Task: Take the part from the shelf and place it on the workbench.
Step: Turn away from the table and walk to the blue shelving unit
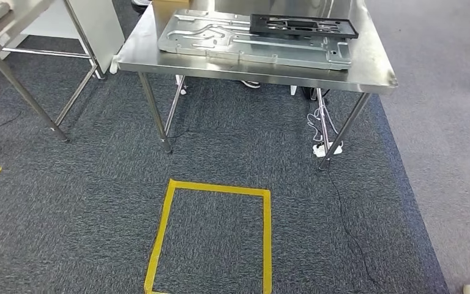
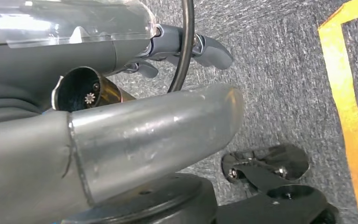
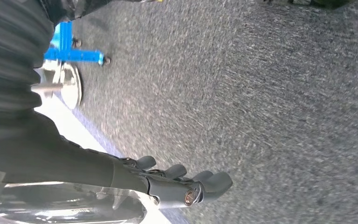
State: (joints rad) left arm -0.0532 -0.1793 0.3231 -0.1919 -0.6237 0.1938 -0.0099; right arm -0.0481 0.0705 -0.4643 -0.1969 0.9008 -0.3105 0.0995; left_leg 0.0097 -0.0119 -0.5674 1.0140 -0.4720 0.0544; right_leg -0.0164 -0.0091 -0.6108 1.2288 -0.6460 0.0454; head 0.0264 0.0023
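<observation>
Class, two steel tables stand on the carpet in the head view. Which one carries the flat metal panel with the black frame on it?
The central table, directly beyond the yellow taped square. It bears the silver panel and the black frame; the other table stands at the left edge, mostly cut off.

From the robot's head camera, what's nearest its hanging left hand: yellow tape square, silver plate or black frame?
1. yellow tape square, on the carpet, closest to the left hand.
2. silver plate, on the table.
3. black frame, atop the plate's far right.
</observation>
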